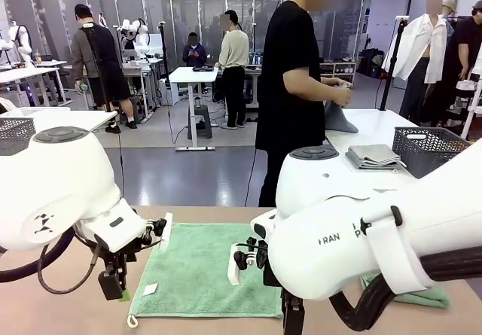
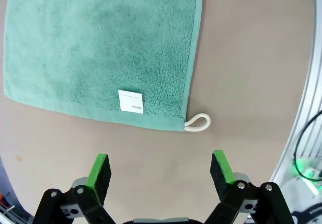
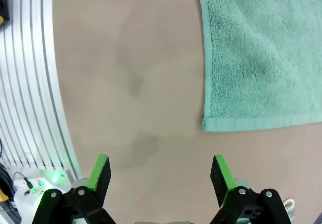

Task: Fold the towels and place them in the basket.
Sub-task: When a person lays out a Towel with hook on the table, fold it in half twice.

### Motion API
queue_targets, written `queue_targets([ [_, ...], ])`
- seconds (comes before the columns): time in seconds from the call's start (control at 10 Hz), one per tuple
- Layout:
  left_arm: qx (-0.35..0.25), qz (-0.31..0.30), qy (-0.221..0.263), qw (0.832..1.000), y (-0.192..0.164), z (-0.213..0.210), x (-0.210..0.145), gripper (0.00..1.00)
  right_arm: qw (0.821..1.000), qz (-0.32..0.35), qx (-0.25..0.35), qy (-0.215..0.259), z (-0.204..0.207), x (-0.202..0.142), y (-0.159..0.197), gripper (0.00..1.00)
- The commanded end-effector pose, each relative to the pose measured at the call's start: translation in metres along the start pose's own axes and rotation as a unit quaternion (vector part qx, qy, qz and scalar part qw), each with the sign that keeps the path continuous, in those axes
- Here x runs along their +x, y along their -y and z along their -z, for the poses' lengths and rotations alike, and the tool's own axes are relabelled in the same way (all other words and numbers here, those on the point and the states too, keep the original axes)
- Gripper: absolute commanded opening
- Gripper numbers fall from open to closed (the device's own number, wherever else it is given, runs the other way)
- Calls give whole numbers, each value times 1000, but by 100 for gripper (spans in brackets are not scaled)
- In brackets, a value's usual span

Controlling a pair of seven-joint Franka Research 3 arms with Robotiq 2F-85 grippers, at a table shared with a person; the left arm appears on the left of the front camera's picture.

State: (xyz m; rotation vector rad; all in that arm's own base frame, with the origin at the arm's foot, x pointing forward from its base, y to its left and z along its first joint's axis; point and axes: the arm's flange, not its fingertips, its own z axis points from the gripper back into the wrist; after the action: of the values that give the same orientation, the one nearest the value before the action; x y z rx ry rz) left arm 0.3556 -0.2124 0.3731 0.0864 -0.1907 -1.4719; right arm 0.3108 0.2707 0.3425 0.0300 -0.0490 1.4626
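A mint-green towel (image 1: 199, 271) lies spread flat on the brown table between my arms. Its near edge, white label (image 2: 131, 101) and white loop (image 2: 197, 123) lie just ahead of my left gripper (image 2: 160, 169), which hovers open over bare table at the towel's near left corner (image 1: 117, 288). My right gripper (image 3: 161, 176) is open too, above bare table beside the towel's (image 3: 261, 58) other near corner. A second green towel (image 1: 422, 296) peeks out under my right arm. The dark mesh basket (image 1: 429, 148) stands on the white table behind, at right.
A person in black stands across the table, turned to the white table, handling grey cloth beside a stack of folded grey towels (image 1: 374, 156). A paler mesh basket (image 1: 15, 133) sits far left. The table's metal edge rail (image 3: 30, 83) runs close to my right gripper.
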Motion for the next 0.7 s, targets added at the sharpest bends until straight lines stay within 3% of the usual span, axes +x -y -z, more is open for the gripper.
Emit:
queue_targets([
  [0.0,10,17,-4,1000,27,25,-21,100,1000,-27,-10,-1,11,2,16,100],
  [0.6,-24,20,6,999,29,46,-16,100,999,-40,-10,-11,27,6,39,100],
])
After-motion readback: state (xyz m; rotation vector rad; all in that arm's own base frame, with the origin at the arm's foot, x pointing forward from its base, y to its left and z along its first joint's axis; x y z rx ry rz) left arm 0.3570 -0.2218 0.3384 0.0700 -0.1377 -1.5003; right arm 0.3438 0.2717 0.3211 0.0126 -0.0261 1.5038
